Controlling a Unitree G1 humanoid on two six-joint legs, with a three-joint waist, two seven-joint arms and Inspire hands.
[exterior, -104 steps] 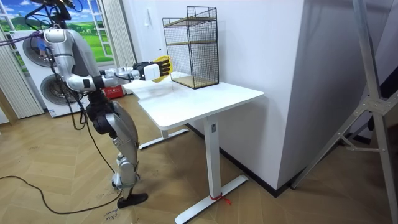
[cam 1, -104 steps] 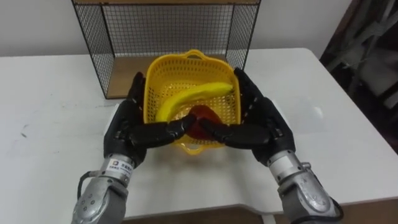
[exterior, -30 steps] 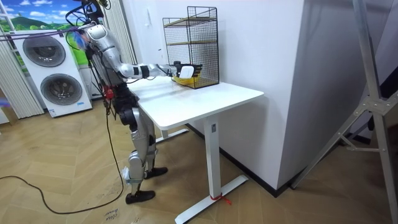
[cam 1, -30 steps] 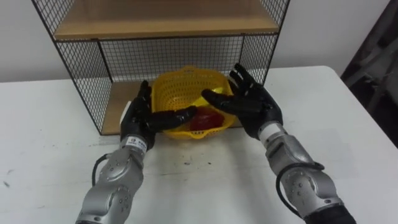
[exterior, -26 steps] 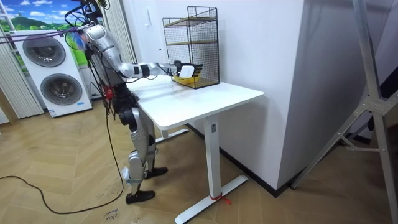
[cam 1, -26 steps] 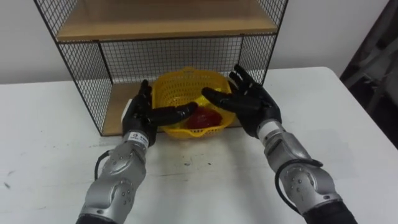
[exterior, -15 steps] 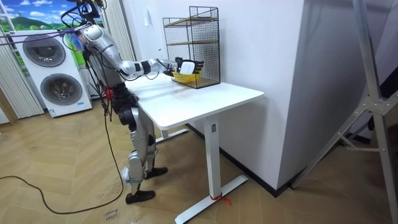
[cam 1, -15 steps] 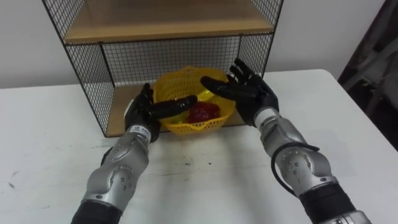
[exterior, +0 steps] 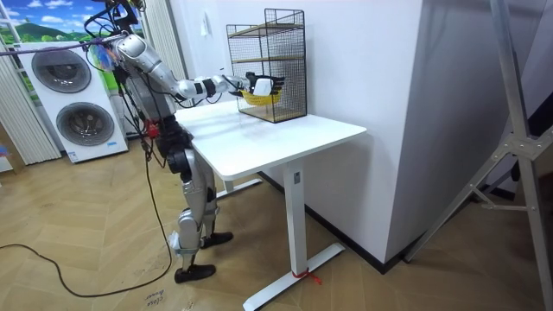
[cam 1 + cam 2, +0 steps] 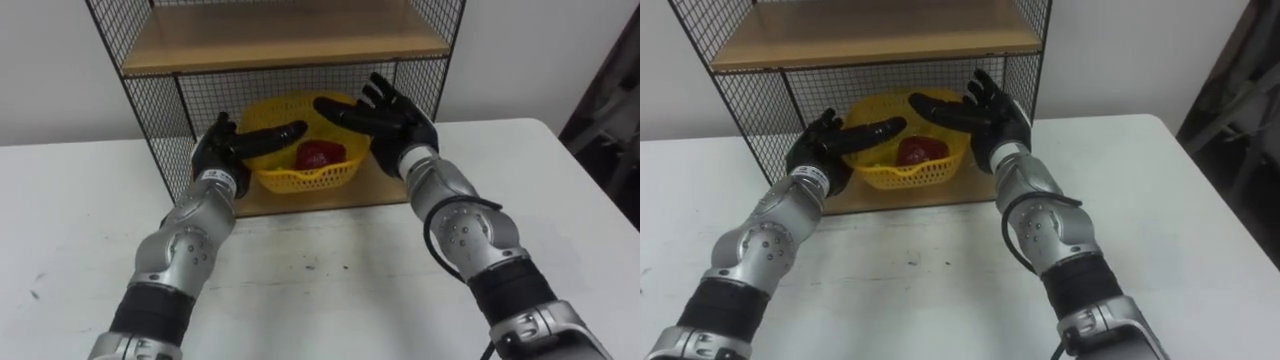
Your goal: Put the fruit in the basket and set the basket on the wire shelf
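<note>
Basket [image 10: 300, 181] with its red fruit [image 10: 318, 155] has gone from the table [image 10: 330, 275] into the wire shelf's [image 10: 150, 110] lower bay, still held above the board. Left hand [image 10: 222, 150] and right hand [image 10: 392, 118] flank it, fingers straight, holding it between them; placement looks nearly done.

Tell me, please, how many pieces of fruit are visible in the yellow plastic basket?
1: a round red fruit in the yellow plastic basket, inside the black wire shelf. The left hand and right hand cover part of it, so more may be hidden.

Silver segmented arms, black fingers [image 10: 272, 132]
</note>
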